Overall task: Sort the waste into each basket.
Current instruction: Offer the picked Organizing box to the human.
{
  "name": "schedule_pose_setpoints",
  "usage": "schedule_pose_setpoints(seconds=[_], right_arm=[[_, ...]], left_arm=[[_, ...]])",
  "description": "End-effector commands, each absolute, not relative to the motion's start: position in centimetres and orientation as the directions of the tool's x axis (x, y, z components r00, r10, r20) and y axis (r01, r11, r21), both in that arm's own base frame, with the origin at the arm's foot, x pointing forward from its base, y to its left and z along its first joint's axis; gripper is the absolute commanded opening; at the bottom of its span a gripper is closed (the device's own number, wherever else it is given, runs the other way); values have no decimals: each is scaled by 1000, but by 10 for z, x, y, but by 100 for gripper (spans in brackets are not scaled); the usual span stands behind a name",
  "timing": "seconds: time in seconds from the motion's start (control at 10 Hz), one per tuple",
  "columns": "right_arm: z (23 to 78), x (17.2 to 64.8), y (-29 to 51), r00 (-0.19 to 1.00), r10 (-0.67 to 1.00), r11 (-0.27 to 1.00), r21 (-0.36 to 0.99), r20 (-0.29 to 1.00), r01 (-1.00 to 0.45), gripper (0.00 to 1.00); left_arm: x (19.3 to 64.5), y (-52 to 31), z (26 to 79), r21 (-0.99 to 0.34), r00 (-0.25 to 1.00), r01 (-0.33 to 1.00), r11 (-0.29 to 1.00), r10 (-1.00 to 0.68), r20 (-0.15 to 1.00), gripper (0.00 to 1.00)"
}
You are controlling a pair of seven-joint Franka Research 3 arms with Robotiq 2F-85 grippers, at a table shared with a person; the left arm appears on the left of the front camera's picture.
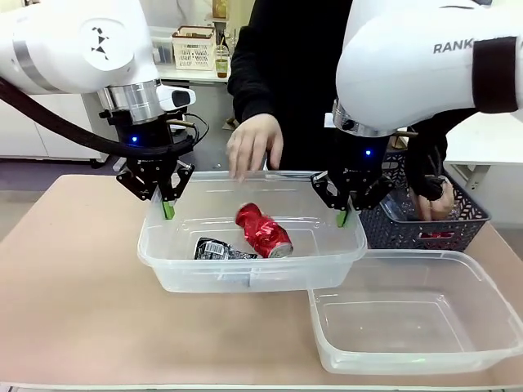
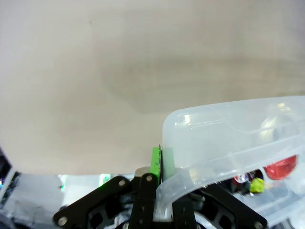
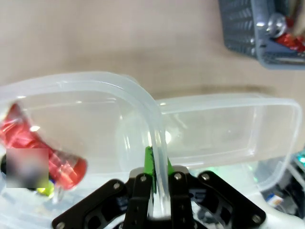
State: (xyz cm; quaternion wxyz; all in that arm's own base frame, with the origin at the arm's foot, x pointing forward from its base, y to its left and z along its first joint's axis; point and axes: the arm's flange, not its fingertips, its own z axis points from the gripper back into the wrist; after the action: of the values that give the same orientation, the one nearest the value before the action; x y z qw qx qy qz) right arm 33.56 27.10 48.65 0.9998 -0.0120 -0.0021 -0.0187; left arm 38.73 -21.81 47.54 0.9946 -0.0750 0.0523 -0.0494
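Front view | clear tub (image 1: pixel 172 273): red can (image 1: pixel 263 231), dark can (image 1: pixel 216 248) apparently

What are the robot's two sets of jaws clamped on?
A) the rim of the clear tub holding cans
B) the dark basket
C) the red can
A: the jaws pinch the rim of the clear tub at both ends; the red can lies loose inside.

Clear plastic, shiny red and bright green over a pale tan table (image 1: pixel 73 286).
The middle tub (image 1: pixel 163 261) and the lower-right tub (image 1: pixel 392 322) are colourless and see-through. At centre frame, the crushed can (image 1: pixel 263 230) is glossy red and the small can (image 1: pixel 219 249) dark with white print. The lattice basket (image 1: pixel 466 216) is dark blue-grey. The arms are white; the left gripper (image 1: pixel 168 211) and right gripper (image 1: pixel 343 217) are black with green pads.
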Motion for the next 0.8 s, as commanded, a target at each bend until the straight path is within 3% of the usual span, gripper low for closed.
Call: schedule_pose_setpoints(seconds=[0.0,0.7], right_arm=[[491,334,275,999,-44,999,-25,2,44,5],[491,334,275,999,-44,999,-25,2,44,5]], left_arm=[[383,-217,477,-152,989,97,984,-112,-93,4],[383,-217,477,-152,989,97,984,-112,-93,4]])
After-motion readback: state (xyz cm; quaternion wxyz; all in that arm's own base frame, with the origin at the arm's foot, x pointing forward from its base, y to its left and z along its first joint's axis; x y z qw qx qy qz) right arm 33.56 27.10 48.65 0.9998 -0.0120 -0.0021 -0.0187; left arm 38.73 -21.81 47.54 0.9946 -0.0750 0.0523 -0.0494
